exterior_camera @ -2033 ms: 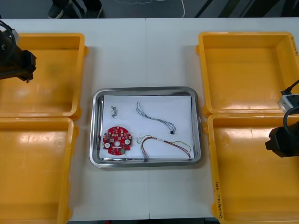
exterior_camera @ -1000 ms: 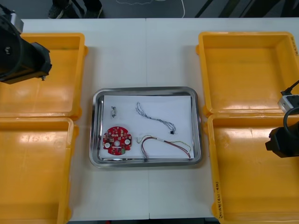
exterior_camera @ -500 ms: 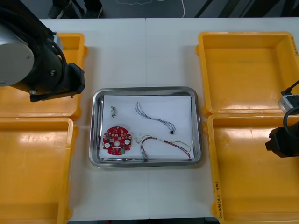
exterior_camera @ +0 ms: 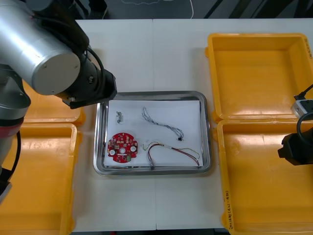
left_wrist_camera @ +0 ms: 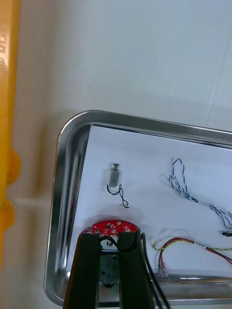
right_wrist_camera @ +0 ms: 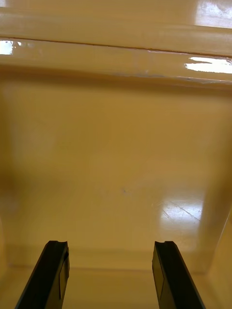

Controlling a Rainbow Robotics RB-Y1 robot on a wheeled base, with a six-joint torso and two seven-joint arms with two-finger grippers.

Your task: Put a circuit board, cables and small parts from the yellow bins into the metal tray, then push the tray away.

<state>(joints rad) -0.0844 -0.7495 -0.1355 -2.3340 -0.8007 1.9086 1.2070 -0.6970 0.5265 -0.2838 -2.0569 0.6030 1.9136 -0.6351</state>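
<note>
Seen from above, the tray (exterior_camera: 99,147) sits on the desk (exterior_camera: 146,54) between the yellow bins (exterior_camera: 44,196). It is white inside and already partly loaded: a red circuit board (exterior_camera: 122,147) lies in its near left part, with a small metal part (exterior_camera: 119,116) beyond it, a blue and white cable (exterior_camera: 161,122) across the middle and a red and yellow cable (exterior_camera: 173,152) along the near side. The left end effector (exterior_camera: 90,90) hangs over the tray's far left corner, and the right end effector (exterior_camera: 295,147) waits over the near right bin (exterior_camera: 264,196). In the right wrist view, the right fingers (right_wrist_camera: 53,275) stand wide apart with nothing between them, above bare bin floor. In the left wrist view, the left fingers (left_wrist_camera: 89,270) are drawn nearly together above the board, gripping a small metal part with black wires. Filling looks unfinished, so bringing this part to the tray is the step in hand. Next, the left end effector probably needs to come down over the tray's far left part and let go of the metal part.
</note>
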